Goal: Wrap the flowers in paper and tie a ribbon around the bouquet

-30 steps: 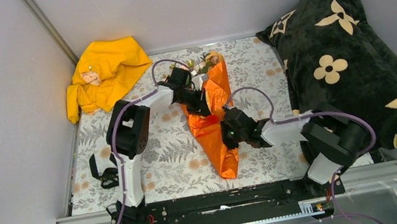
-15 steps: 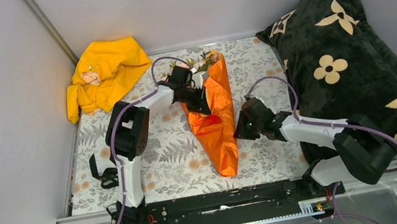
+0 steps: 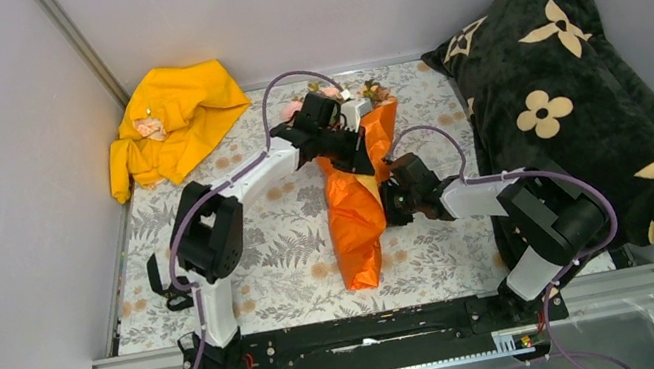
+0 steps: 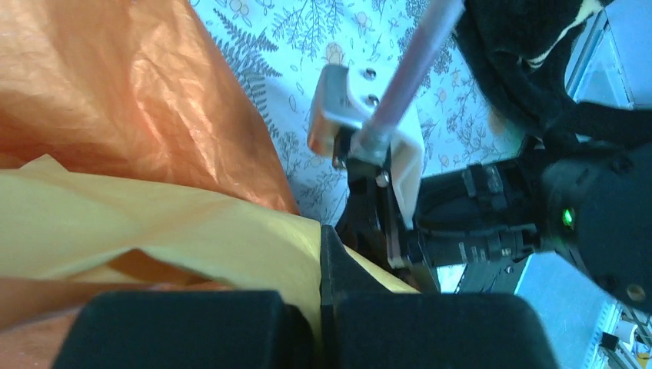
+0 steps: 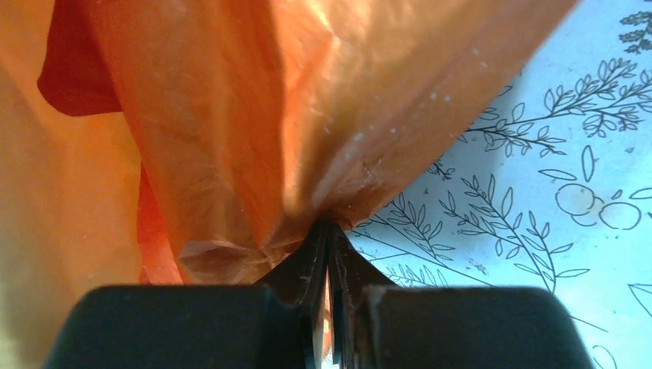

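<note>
The bouquet (image 3: 358, 225) lies on the floral tablecloth (image 3: 284, 253) near the table's middle. Its narrow orange tip points to about 6 o'clock and its open end to about 1 o'clock. The flowers (image 3: 293, 109) spill out at that far end, pink heads and green leaves partly hidden behind the left arm.

The paper (image 5: 231, 115) is creased and gathered into a cone, and both claws have a pinch of it. The left gripper (image 3: 361, 156) sits on the cone's upper part, at about 12 o'clock from the cone's middle. In its wrist view (image 4: 321, 244) the jaws are pressed together with a pale fold of the sheet running in between them. The right gripper (image 3: 389, 206) meets the cone from 3 o'clock, at mid-length. Its own camera (image 5: 329, 234) shows the jaws closed to a slit, with a puckered edge of orange paper caught at the tips.

Further out, a yellow garment (image 3: 175, 120) lies crumpled at 10 o'clock in the far left corner. A black pillow (image 3: 562, 102) with cream flower shapes fills the right side from 1 to 4 o'clock.
</note>
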{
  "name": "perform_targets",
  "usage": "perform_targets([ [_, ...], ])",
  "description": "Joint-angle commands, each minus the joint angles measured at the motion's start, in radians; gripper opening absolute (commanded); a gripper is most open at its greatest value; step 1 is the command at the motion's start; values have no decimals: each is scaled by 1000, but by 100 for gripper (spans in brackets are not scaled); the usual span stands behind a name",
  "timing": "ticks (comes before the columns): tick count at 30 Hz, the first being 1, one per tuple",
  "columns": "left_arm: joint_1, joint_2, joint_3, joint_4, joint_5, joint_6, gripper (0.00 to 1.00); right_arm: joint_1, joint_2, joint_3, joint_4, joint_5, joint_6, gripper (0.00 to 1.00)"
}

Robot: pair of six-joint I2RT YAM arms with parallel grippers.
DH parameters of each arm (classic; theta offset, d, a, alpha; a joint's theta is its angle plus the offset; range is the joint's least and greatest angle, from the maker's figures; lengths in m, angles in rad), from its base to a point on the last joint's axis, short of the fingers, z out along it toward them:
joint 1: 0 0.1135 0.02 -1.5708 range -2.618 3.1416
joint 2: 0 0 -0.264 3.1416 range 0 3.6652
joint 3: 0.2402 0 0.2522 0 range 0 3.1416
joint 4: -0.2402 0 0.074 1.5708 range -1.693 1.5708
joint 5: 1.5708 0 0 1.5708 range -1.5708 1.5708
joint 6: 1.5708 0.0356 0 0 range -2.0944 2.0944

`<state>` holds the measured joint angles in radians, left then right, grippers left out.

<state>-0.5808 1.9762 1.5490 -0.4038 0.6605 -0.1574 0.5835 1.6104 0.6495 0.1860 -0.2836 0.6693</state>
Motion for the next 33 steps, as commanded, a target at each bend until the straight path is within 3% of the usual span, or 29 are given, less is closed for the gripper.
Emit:
perform_targets([
  [1,-7,104,61,53,25,-63,0,6,12,-13,40,-17,-8,8],
  [5,-7,207,102,65,-37,-72,0,4,-34,-34,16,27,24,7],
  [10,-7,282,123,28,-99,-33,0,5,-180,-37,-187,220,23,10],
  [16,-7,275,108,40,-106,-27,2,5,-373,34,-456,440,-85,22],
  [18,-7,273,105,44,-109,-27,3,5,-411,60,-451,420,-158,29],
  [20,-7,272,105,44,-111,-26,4,5,-413,76,-413,342,-230,42],
  [26,-7,269,105,43,-115,-24,6,18,-272,132,-342,199,-298,64],
  [31,-8,266,110,38,-127,-17,6,21,-161,166,-274,155,-318,65],
  [33,-8,266,111,37,-131,-15,7,21,-124,175,-253,146,-317,54],
])
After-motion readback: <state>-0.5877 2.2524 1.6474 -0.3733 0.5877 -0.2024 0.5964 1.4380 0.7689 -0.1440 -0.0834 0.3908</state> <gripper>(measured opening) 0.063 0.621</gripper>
